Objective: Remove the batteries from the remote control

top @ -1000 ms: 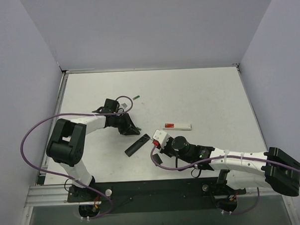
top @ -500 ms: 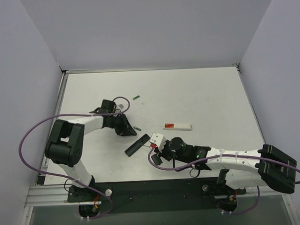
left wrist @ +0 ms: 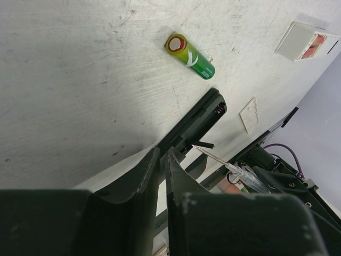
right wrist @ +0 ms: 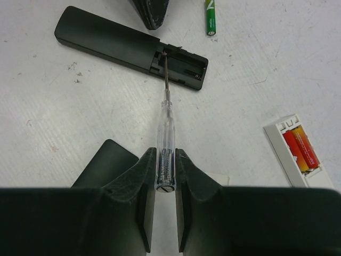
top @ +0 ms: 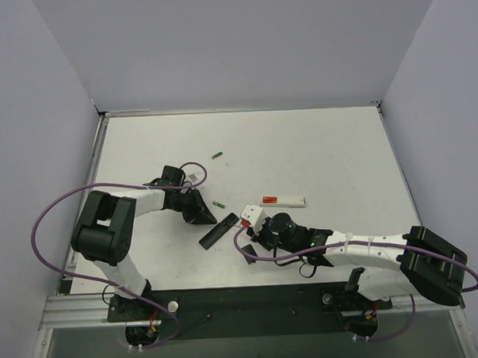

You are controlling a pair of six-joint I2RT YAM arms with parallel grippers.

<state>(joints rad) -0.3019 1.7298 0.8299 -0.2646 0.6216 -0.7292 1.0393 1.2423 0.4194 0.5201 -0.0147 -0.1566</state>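
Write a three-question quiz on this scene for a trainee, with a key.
1. True or false: the right gripper is empty.
2. Where does the tip of the screwdriver point? A) into the open battery slot of the remote control; B) at the white remote; C) at the black cover piece.
3. In the top view, how many green batteries lie loose outside the remote control?

Key:
1. False. It is shut on the clear handle of the screwdriver.
2. A.
3. Two: one right by the remote control and one farther back.
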